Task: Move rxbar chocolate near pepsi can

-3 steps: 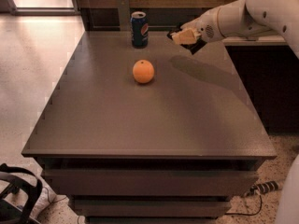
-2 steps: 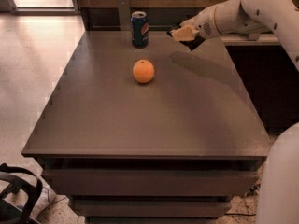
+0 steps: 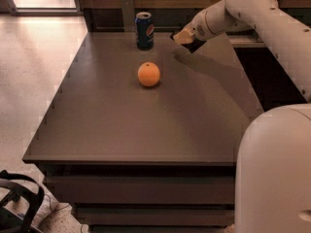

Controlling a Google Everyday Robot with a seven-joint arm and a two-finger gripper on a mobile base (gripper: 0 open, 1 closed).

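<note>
The pepsi can [image 3: 144, 30] stands upright at the far edge of the dark table [image 3: 116, 125], blue with a silver top. My gripper [image 3: 186, 38] hangs above the table's far right part, a short way right of the can, at the end of the white arm [image 3: 252, 13]. It is shut on the rxbar chocolate [image 3: 190, 43], a dark flat bar of which only an edge shows below the fingers. The bar is held off the table and casts a shadow to the right.
An orange [image 3: 148, 74] lies on the table in front of the can. The robot's white body [image 3: 277, 174] fills the lower right. A counter edge [image 3: 243, 40] runs along the far right. Black gear [image 3: 14, 208] sits on the floor at lower left.
The gripper with the bar has moved left, closer to the pepsi can, and the arm has swung further into view. The can and orange have not moved.
</note>
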